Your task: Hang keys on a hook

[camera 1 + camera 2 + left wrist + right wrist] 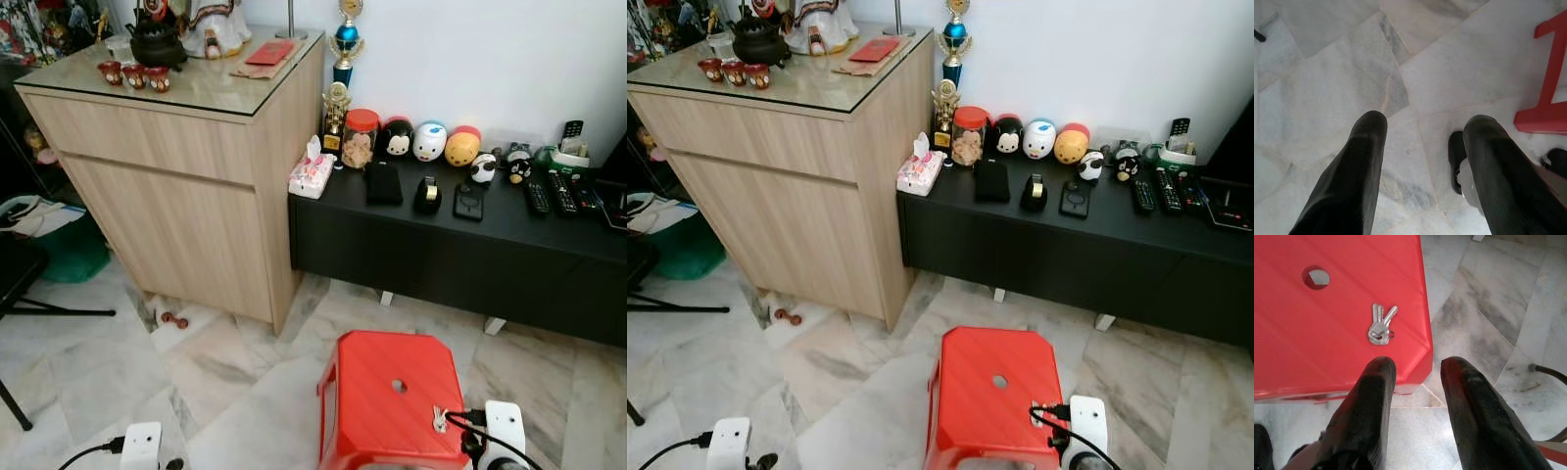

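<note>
lying unlabelled, apparently, keys [1380,326] on red stool [1327,333].

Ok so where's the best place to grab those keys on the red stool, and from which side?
Probably from above, at the ring end: the keys lie flat on the red stool, blades fanned, heads bunched at the ring. The open right gripper hovers beside them.

A lived-in home sitting room.

Marble floor [245,392], a wooden cabinet [186,196] topped with a teapot [157,44] and cups, remotes [560,191], toy figures [429,142] and a trophy [344,44] along a low black bench [460,250].
</note>
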Motion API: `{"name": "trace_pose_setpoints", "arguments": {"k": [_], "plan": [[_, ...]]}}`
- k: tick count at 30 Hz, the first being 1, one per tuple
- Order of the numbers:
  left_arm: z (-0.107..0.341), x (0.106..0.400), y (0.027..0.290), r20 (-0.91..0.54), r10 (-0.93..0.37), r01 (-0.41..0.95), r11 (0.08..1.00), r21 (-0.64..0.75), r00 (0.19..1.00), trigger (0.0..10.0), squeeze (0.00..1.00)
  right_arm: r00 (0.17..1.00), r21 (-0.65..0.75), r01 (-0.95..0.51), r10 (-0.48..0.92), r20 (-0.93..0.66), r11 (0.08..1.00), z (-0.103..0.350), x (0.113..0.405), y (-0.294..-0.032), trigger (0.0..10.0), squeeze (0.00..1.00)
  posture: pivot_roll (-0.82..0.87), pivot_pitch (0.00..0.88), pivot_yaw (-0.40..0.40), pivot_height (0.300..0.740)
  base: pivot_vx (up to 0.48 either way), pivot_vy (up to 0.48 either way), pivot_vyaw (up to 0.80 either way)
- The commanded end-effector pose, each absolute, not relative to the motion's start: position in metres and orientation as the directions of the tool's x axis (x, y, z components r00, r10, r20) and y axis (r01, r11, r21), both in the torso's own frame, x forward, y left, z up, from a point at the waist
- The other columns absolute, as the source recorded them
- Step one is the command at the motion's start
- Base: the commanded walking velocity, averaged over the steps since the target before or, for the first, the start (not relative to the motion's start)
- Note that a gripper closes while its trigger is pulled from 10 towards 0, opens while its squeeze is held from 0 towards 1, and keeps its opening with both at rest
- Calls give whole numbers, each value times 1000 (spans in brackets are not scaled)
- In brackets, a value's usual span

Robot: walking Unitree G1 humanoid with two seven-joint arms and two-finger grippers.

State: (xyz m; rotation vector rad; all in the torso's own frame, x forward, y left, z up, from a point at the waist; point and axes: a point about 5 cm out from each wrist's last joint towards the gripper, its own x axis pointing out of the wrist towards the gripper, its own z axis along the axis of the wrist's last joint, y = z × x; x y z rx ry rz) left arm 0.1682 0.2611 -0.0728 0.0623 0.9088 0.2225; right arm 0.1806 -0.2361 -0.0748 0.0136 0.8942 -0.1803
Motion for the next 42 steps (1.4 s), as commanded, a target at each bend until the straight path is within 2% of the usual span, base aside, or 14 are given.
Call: {"name": "trace_pose_setpoints", "arguments": {"k": [1, 5, 6, 10, 34, 35, 36, 38, 41, 42], "plan": [[-74, 165, 261, -769, 235, -198, 970, 144, 594, 10000, 0, 618, -66, 156, -150, -772, 985, -73, 182, -239, 10000, 0, -12, 9, -51, 661, 0, 0, 0], [-69, 168, 261, -697, 284, -287, 951, 117, 659, 10000, 0, 629, -51, 158, -140, -764, 986, -73, 182, -239, 10000, 0, -5, 5, -58, 661, 0, 0, 0], [-66, 171, 261, -655, 294, -314, 945, 90, 697, 10000, 0, 627, -55, 151, -139, -766, 987, -73, 182, -240, 10000, 0, 8, 0, -61, 661, 0, 0, 0], [-61, 175, 260, -601, 272, -288, 955, 72, 751, 10000, 0, 626, -59, 145, -137, -768, 988, -73, 181, -240, 10000, 0, 1, 0, -61, 661, 0, 0, 0], [-56, 178, 257, -538, 223, -228, 972, 58, 813, 10000, 0, 658, -45, 127, -118, -744, 991, -71, 183, -240, 10000, 0, -1, 0, -61, 661, 0, 0, 0], [-37, 198, 254, -377, 222, -226, 973, 33, 899, 10000, 0, 663, -55, 112, -116, -740, 992, -70, 184, -240, 10000, 0, -4, 0, -61, 661, 0, 0, 0], [-22, 210, 251, -251, 218, -220, 975, 18, 943, 10000, 0, 664, -57, 106, -114, -739, 993, -70, 184, -240, 10000, 0, -4, 0, -61, 661, 0, 0, 0], [-1, 223, 247, -92, 210, -210, 978, 5, 973, 10000, 0, 672, -49, 114, -114, -732, 992, -69, 185, -240, 10000, 0, -10, 0, -62, 651, 0, 0, 0], [3, 225, 245, -57, 185, -184, 983, 15, 981, 10000, 0, 678, -44, 116, -111, -727, 992, -69, 185, -240, 10000, 0, -5, 0, -65, 631, 0, 0, 0], [6, 231, 247, -105, 179, -172, 983, 71, 978, 10000, 0, 681, -43, 105, -104, -725, 994, -68, 186, -240, 10000, 0, 3, 0, -70, 622, 0, 0, 0]]}}
